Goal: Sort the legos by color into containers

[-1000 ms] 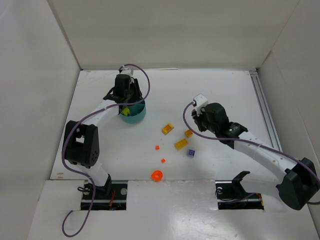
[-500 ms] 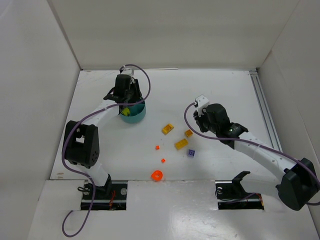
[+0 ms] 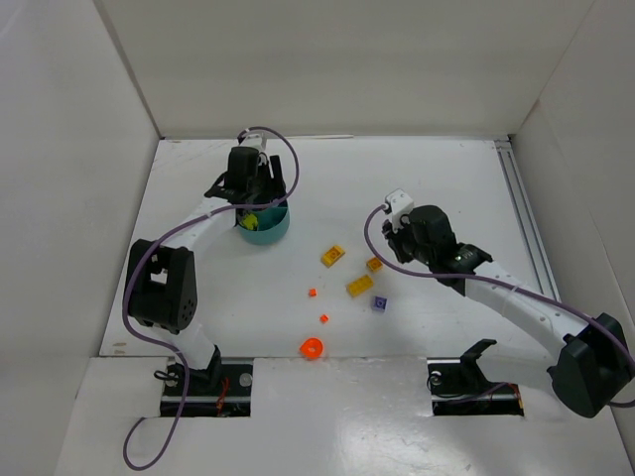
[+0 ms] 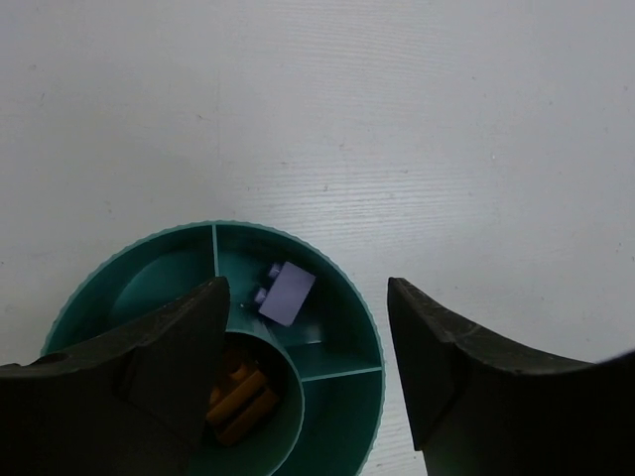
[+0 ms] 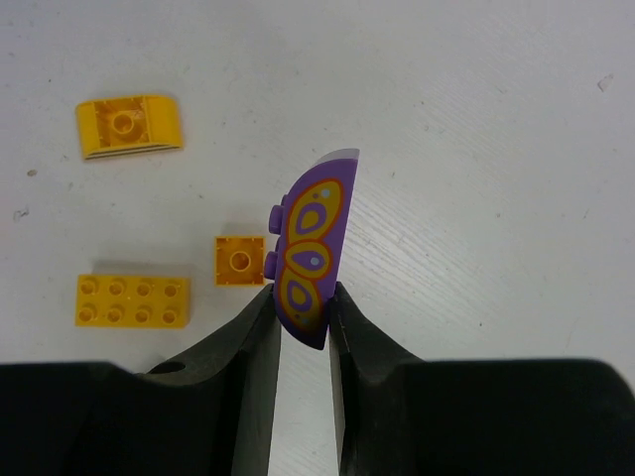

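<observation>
White walls closed in a white surface (image 3: 446,178). At its far left stood the teal dish (image 3: 268,230), and the left pincer (image 4: 306,322) hung over it with its jaws apart and nothing between them. One plain purple brick (image 4: 286,295) lay in an outer compartment beside the central cup, which held orange-yellow bricks (image 4: 241,397). Toward the middle, the right pincer (image 5: 301,297) was clamped on a curved purple piece (image 5: 313,243) printed with yellow ovals, held on edge. Near it on the surface lay a small yellow square brick (image 5: 241,261), a long yellow brick (image 5: 132,300) and a rounded yellow brick (image 5: 130,126). Nearer the arms lay an orange ring (image 3: 313,347).
</observation>
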Available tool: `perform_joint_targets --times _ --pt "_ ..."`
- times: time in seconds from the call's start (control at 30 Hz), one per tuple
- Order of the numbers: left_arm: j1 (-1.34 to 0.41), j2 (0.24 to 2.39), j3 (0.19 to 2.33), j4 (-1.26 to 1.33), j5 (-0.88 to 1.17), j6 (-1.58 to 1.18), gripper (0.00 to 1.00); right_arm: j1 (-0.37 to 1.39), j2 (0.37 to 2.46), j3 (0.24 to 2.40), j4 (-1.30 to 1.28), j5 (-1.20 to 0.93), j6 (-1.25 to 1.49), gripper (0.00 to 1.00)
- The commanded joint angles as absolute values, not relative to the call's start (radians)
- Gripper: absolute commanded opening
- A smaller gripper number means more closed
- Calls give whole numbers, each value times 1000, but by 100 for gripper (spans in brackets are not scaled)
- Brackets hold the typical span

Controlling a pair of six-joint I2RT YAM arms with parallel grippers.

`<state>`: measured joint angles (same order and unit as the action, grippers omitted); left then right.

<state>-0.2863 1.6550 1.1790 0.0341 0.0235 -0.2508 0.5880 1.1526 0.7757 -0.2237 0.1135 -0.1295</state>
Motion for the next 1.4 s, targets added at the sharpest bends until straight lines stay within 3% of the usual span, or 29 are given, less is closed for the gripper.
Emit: perform_joint_targets --times 0.0,0.17,0.3,0.63,0.9,1.2,1.37 --pt "-287 1612 1221 12 43 -238 64 580 1143 788 -173 36 -199 0" --pt "-287 1517 1221 21 80 -238 77 607 1206 891 -115 -126 -293 0" --pt "-278 1393 1186 21 68 -265 100 649 1340 1024 -81 -196 -314 0" --pt "-258 996 948 -309 -448 -714 100 709 1796 1481 -72 -247 -310 0" --pt "-245 733 727 -273 -362 -877 100 747 2029 1745 -84 -227 -183 0" --pt "-245 739 738 -330 -371 -859 100 776 2212 2000 -235 -72 -101 0" --pt "-245 752 738 -321 -362 -859 100 795 2233 2022 -271 -34 -101 4"
